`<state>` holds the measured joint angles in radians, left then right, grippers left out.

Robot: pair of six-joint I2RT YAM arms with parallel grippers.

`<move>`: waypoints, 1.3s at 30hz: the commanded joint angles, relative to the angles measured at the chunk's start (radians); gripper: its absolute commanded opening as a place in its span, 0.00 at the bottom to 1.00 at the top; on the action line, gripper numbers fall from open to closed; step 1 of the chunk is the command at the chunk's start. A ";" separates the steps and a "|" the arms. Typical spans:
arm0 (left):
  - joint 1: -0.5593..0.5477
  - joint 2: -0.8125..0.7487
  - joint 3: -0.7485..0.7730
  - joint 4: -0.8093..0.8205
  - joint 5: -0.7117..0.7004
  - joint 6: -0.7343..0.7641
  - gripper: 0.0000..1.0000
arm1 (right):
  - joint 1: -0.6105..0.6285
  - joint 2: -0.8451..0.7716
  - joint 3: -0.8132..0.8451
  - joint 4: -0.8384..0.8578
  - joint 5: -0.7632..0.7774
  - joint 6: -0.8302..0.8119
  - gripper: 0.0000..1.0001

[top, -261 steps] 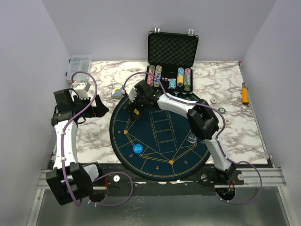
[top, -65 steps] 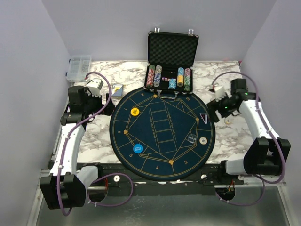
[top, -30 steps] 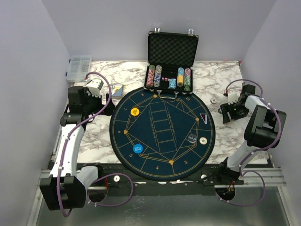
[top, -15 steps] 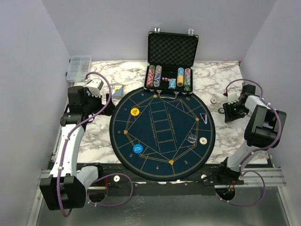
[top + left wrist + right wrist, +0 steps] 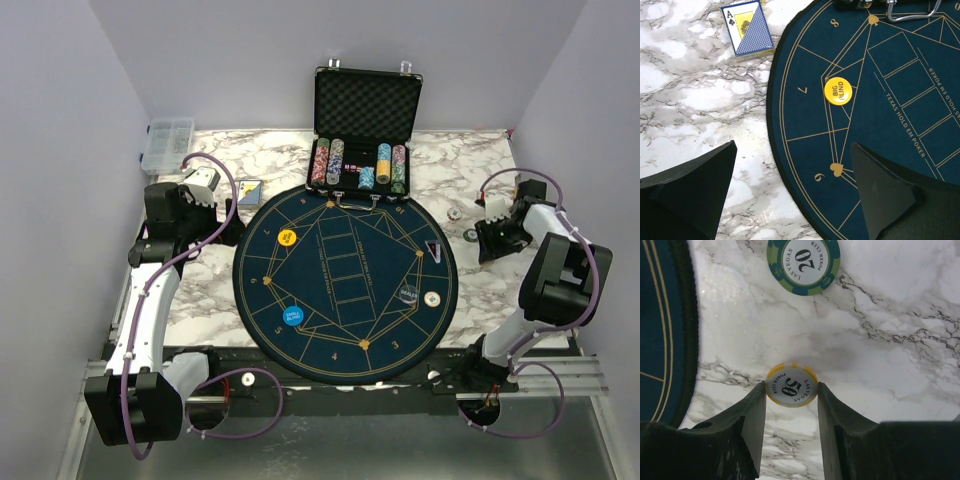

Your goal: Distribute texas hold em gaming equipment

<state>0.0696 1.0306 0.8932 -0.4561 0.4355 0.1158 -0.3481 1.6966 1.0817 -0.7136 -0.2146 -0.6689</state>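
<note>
Pointing down at the marble (image 5: 900,305), right fingers (image 5: 756,412) clamp the 50 chip (image 5: 791,385); left fingers (image 5: 692,185) stand apart.

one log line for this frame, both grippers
right gripper: shut on 50 chip, beside mat | left gripper: open, empty, above mat edge | 20 chip: loose on marble

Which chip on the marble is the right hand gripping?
The yellow-rimmed 50 chip, pinched in the right hand; the green-rimmed 20 chip lies free farther out.
</note>
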 commanded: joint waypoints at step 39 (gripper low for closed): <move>0.008 0.020 0.003 -0.005 0.023 -0.028 0.98 | 1.072 0.189 0.210 0.128 0.053 0.351 0.31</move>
<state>0.0719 1.0477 0.8932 -0.4568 0.4370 0.0933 0.7090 1.8492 1.3045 -0.6453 -0.1856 -0.3332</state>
